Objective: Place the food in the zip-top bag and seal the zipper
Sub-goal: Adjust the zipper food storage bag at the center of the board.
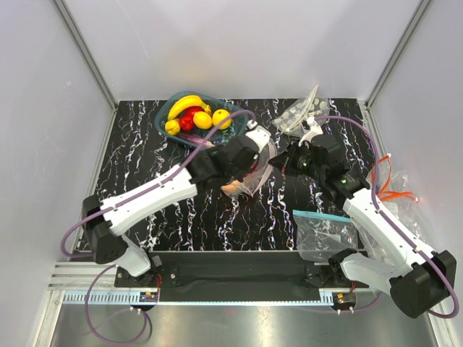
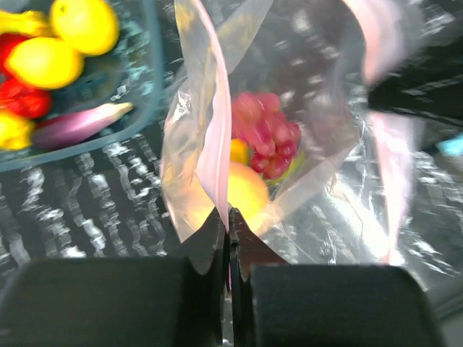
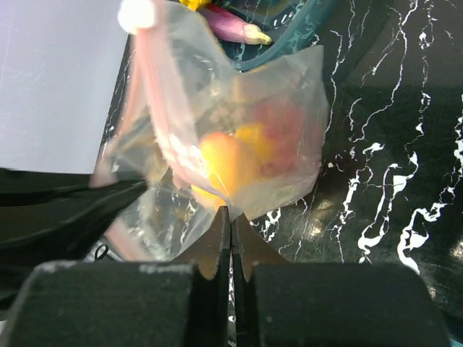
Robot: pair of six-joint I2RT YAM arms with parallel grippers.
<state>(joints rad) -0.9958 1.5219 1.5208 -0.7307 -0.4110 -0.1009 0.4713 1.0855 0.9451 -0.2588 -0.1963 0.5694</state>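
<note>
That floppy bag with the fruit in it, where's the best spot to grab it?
On the pink-red zipper strip along the mouth of the zip-top bag, coming at its edge so the gripper closes across it. The strip looks thicker than the thin crinkled film, and the fruit sits deeper inside. The left gripper and right gripper both pinch it there.

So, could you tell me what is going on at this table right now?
Both arms hold a clear bag between them over the middle of the table. The left gripper and the right gripper are each shut on its pink zipper strip. Grapes and a yellow fruit already sit inside, and the mouth looks unsealed. A banana and lemons lie in the tray at the back.
</note>
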